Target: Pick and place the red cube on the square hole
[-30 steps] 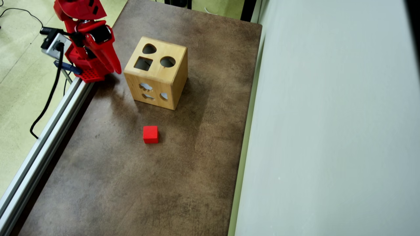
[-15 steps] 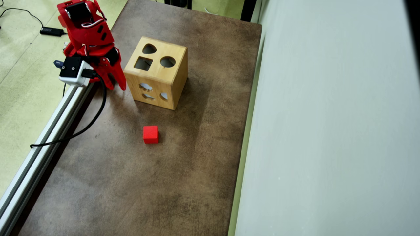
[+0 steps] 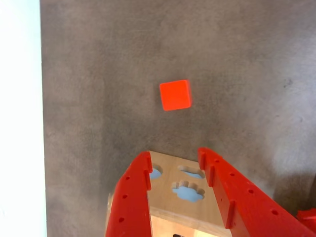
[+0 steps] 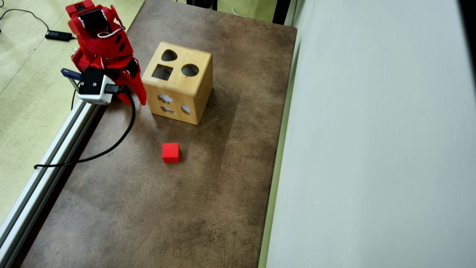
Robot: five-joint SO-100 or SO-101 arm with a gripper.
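The red cube (image 4: 170,152) lies alone on the brown table, below the wooden box (image 4: 178,83) in the overhead view. The square hole (image 4: 162,72) is in the box's top face, at its left. My gripper (image 4: 134,100) hangs just left of the box, well away from the cube. In the wrist view the gripper (image 3: 174,157) is open with nothing between its fingers. Beyond them I see the box's side face (image 3: 173,174) with blue-filled cut-outs, and farther off the cube (image 3: 175,95).
The box top also has a round hole (image 4: 190,70) and a rounded-triangle hole (image 4: 169,56). An aluminium rail (image 4: 48,160) runs along the table's left edge, with a black cable (image 4: 111,147) looping over it. A pale wall (image 4: 372,149) bounds the right side.
The arm has unfolded and the gripper has come down and right, towards the box's left side. The wrist camera and its cable swung round with it. Cube and box have not moved.
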